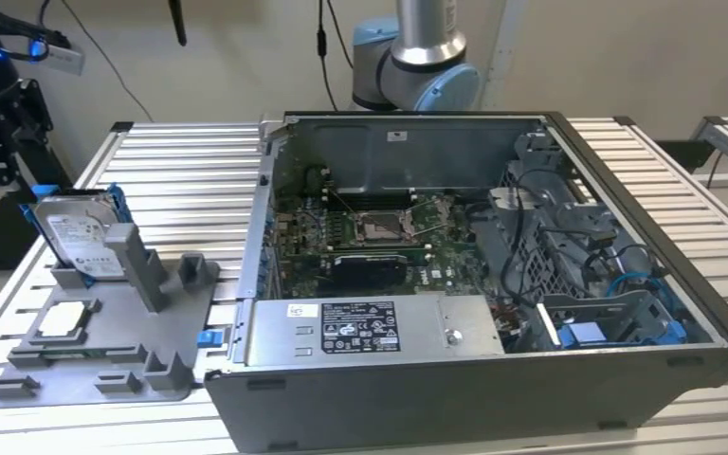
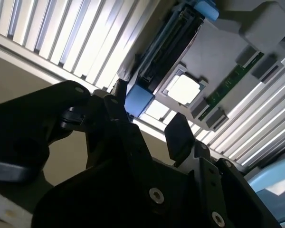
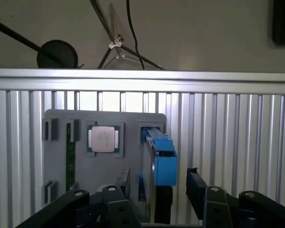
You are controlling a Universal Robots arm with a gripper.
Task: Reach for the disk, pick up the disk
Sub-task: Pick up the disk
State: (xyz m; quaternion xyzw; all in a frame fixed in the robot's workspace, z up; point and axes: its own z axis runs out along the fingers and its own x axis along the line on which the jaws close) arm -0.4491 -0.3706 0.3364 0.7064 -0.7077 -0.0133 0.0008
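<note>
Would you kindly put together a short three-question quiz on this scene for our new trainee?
1. True or false: the pincer is shut on the disk.
2. Where is the disk? A) lying flat inside the computer case; B) standing upright in the grey fixture; C) held in the pincer.
3. Fill in: the disk's side rails are ____.
Key: 1 false, the pincer is open; 2 B; 3 blue.
</note>
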